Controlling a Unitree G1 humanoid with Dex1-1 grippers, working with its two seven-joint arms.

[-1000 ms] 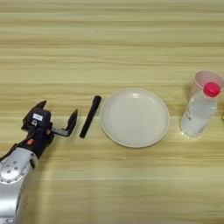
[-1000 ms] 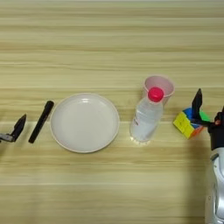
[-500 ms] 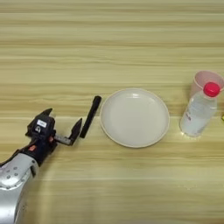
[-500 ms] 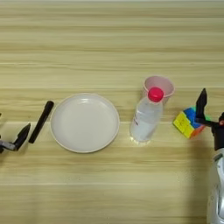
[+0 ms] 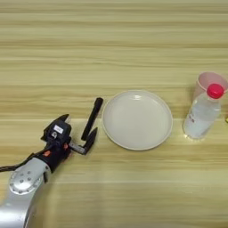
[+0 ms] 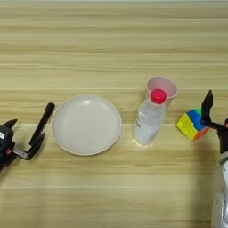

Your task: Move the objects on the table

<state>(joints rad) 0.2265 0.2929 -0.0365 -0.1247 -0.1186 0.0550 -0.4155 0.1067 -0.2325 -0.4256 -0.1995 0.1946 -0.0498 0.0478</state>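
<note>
My left hand (image 5: pixel 76 133), fingers spread, sits at the marker's (image 5: pixel 92 118) lower end; closing off-centre could flick it against the plate (image 5: pixel 137 119). My right hand (image 6: pixel 213 120), also open, idles beside the block (image 6: pixel 191 124).

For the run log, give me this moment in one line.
left gripper: open beside marker pen | right gripper: open by block | plate: empty

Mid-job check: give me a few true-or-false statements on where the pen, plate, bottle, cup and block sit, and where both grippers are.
1. The pen lies on the plate. False: it lies on the table, left of the plate.
2. The left gripper is open beside the pen's near end. True.
3. The bottle stands in front of a pink cup. True.
4. The block is left of the bottle. False: it is right of it, near the right gripper.
5. The plate holds nothing. True.
</note>
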